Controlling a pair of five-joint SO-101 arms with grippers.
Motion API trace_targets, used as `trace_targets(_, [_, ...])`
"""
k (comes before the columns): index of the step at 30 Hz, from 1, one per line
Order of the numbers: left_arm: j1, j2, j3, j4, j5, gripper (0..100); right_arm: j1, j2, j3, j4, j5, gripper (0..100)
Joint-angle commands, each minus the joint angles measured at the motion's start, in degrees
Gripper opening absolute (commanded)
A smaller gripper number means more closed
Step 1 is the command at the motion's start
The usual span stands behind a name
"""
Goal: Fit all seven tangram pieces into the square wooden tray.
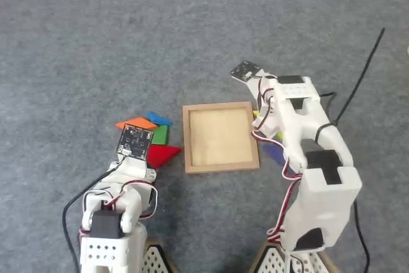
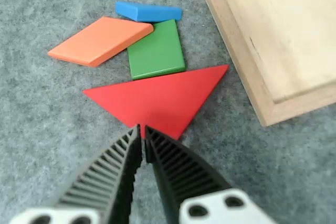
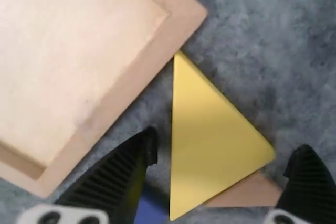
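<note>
The square wooden tray (image 1: pixel 220 165) lies empty mid-table. Left of it sit a red triangle (image 1: pixel 165 154), a green square (image 1: pixel 160 134), an orange parallelogram (image 1: pixel 136 123) and a blue piece (image 1: pixel 158 119). My left gripper (image 2: pixel 142 129) is shut with nothing in it, its tips at the near edge of the red triangle (image 2: pixel 157 98). My right gripper (image 3: pixel 228 150) stands open over a yellow triangle (image 3: pixel 210 135) beside the tray's rim (image 3: pixel 157 51), one finger on each side. A tan piece (image 3: pixel 247 195) and a blue piece (image 3: pixel 149 208) peek from under the yellow one.
In the left wrist view the green square (image 2: pixel 156 51), orange parallelogram (image 2: pixel 100 40) and blue piece (image 2: pixel 148 11) lie beyond the red triangle, with the tray rim (image 2: pixel 252 77) alongside. A dark blue piece (image 1: pixel 275 153) shows by the right arm. Grey carpet covers the table.
</note>
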Motion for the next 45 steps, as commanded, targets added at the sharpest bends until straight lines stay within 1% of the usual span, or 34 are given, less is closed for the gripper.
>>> trace_targets(1, [-0.35, -1.23, -0.48, 0.26, 0.53, 2, 1.36, 0.22, -1.23, 2.07, 0.88, 39.0])
trace_targets(8, [-0.35, -1.23, -0.48, 0.26, 0.53, 2, 1.19, 0.22, -1.23, 1.89, 0.88, 37.8])
trace_targets(13, [-0.35, -1.23, -0.48, 0.26, 0.53, 2, 0.48, 0.22, -1.32, 0.4, 0.88, 23.6])
trace_targets(15, [-0.35, -1.23, -0.48, 0.26, 0.53, 2, -0.31, 0.22, -1.32, -0.13, 0.88, 20.8])
trace_targets(18, [-0.35, -1.23, -0.48, 0.26, 0.53, 2, -0.31, 0.13, -1.32, -0.22, 0.62, 22.5])
trace_targets(24, [-0.35, -1.23, -0.48, 0.26, 0.53, 2, 0.13, 0.04, -1.05, 0.04, 0.26, 22.6])
trace_targets(27, [-0.35, -1.23, -0.48, 0.26, 0.53, 2, 0.75, -0.4, -1.58, -0.66, -3.43, 22.0])
trace_targets(32, [-0.35, -1.23, -0.48, 0.26, 0.53, 2, 5.58, -0.4, -5.36, -0.75, -8.18, 13.1])
trace_targets(34, [-0.35, -1.23, -0.48, 0.26, 0.53, 2, 6.9, -0.4, -6.15, -0.75, -9.49, 14.3])
trace_targets(36, [-0.35, -1.23, -0.48, 0.26, 0.53, 2, 7.43, -0.4, -6.33, -0.75, -12.4, 17.1])
trace_targets(38, [-0.35, -1.23, -0.48, 0.26, 0.53, 2, 6.99, -0.48, -6.33, -0.75, -14.68, 19.9])
trace_targets(39, [-0.35, -1.23, -0.48, 0.26, 0.53, 2, 6.46, -0.48, -6.33, -1.1, -14.51, 21.4])
trace_targets(41, [-0.35, -1.23, -0.48, 0.26, 0.53, 2, 4.62, -0.48, -7.74, -0.84, -12.75, 24.7])
trace_targets(43, [-0.35, -1.23, -0.48, 0.26, 0.53, 2, 3.12, -0.48, -9.67, 0.13, -9.14, 28.4])
trace_targets(45, [-0.35, -1.23, -0.48, 0.26, 0.53, 2, 1.8, -0.22, -11.69, 2.42, -1.76, 32.6])
